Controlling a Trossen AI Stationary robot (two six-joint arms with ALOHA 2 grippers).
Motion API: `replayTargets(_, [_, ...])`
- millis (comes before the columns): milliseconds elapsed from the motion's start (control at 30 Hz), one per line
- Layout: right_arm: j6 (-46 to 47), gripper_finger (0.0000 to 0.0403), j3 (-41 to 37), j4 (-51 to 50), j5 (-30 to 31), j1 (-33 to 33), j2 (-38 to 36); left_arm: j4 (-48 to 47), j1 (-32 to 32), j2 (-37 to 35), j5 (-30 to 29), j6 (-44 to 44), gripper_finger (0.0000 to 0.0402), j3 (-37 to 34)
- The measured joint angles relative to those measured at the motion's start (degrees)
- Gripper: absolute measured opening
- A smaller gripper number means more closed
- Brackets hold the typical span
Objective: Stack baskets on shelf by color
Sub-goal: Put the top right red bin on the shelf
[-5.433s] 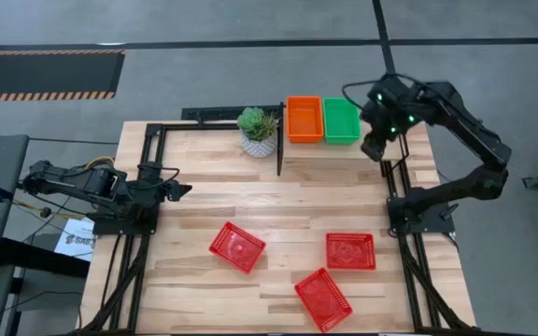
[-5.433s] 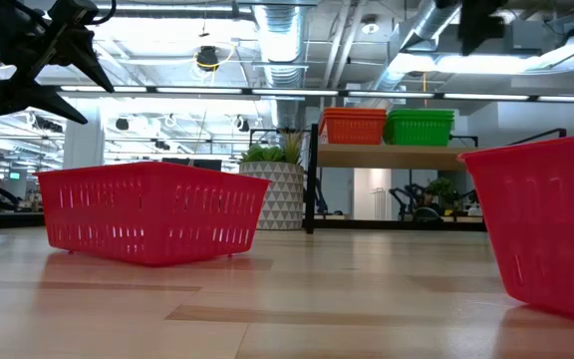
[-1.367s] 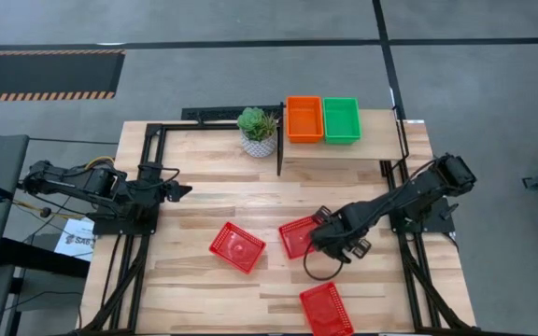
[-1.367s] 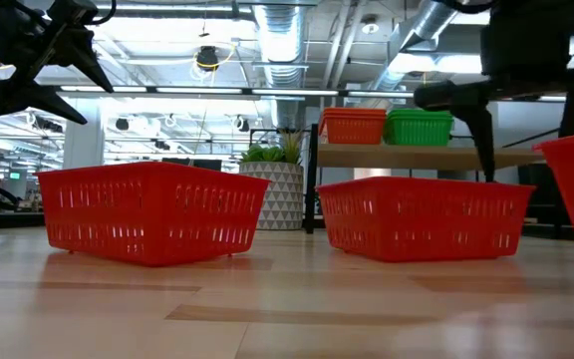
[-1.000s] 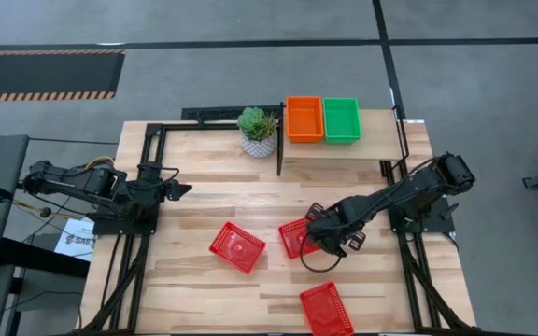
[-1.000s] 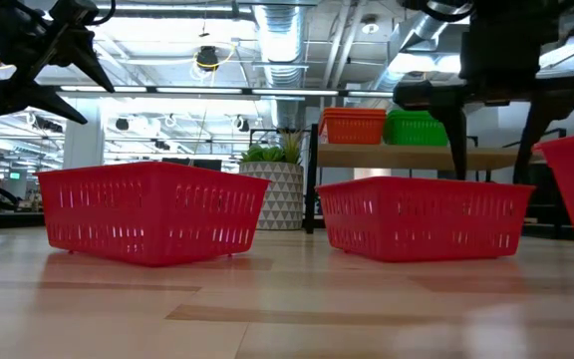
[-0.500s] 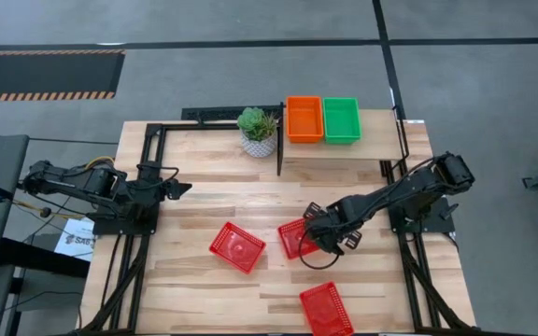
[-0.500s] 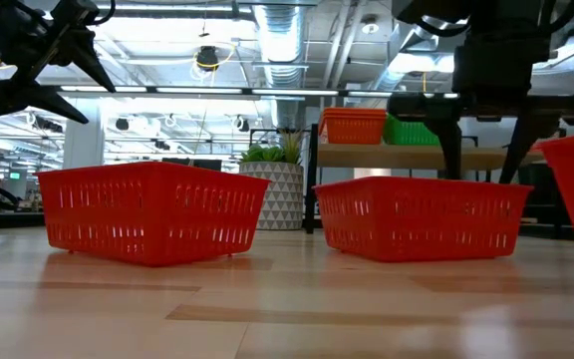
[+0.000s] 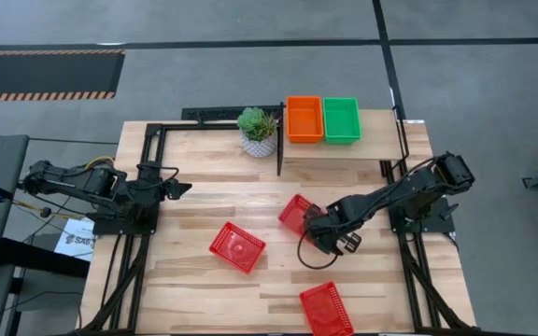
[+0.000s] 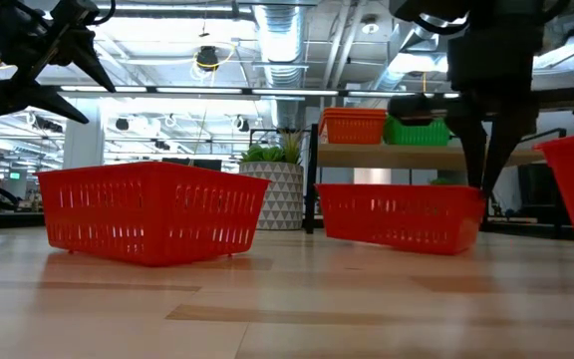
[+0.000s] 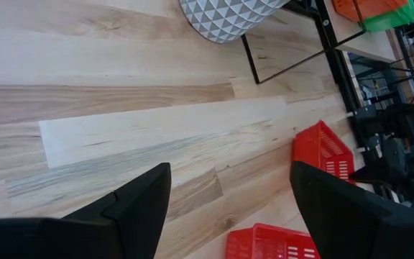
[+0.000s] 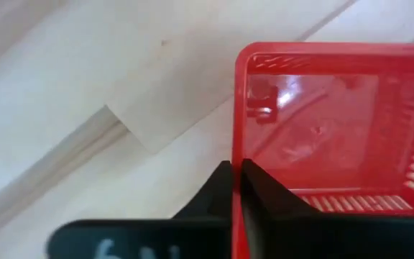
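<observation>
Three red baskets lie on the worktop, and two more baskets, one orange [image 9: 304, 119] and one green [image 9: 341, 119], sit side by side on the shelf [image 9: 374, 146] at the far edge, the orange one toward the plant [image 9: 258, 130] and the green one beside it toward the right. The shelf end nearest the right edge is bare. The right gripper [image 9: 312, 224] is near the middle of the worktop, its two fingers pinched together on the rim of the held basket [image 9: 296, 213]; the right wrist view shows the thin red wall clamped between the dark fingers [image 12: 221, 191]. In the low view this basket [image 10: 402, 216] rests flat on the wood. A second red basket [image 9: 237, 246] lies flat to the left of it, toward the near edge, well apart from the gripper. The third red basket [image 9: 325, 307] lies at the near edge, right of centre, turned at an angle to the planks. The left gripper [image 9: 181, 189] waits by the left edge, its fingers [image 11: 144, 200] spread apart with nothing between them, raised above the worktop in the low view [image 10: 38, 55]. The plant stands in a white patterned pot at the far edge, just beside the shelf's black frame.
</observation>
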Motion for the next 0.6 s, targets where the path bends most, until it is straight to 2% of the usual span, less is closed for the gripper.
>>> replayTargets(67, [2.73, 0.0010, 0.00, 0.06, -0.60, 0.00, 0.00, 0.00, 0.02, 0.00, 0.00, 0.02, 0.0274, 0.00])
replayTargets(333, [18.35, 0.0005, 0.00, 0.01, -2.97, 0.60, -0.84, 0.00, 0.02, 0.00, -0.05, 0.04, 0.0274, 0.00])
replayTargets(467, [28.00, 0.0003, 0.00, 0.02, -6.86, 0.41, -4.42, 0.00, 0.00, 0.00, -0.07, 0.05, 0.0274, 0.00])
replayTargets(600, [35.56, 0.0002, -0.02, 0.03, -8.16, 0.51, -10.50, 0.00, 0.00, 0.00, -0.09, 0.86, 0.0274, 0.00])
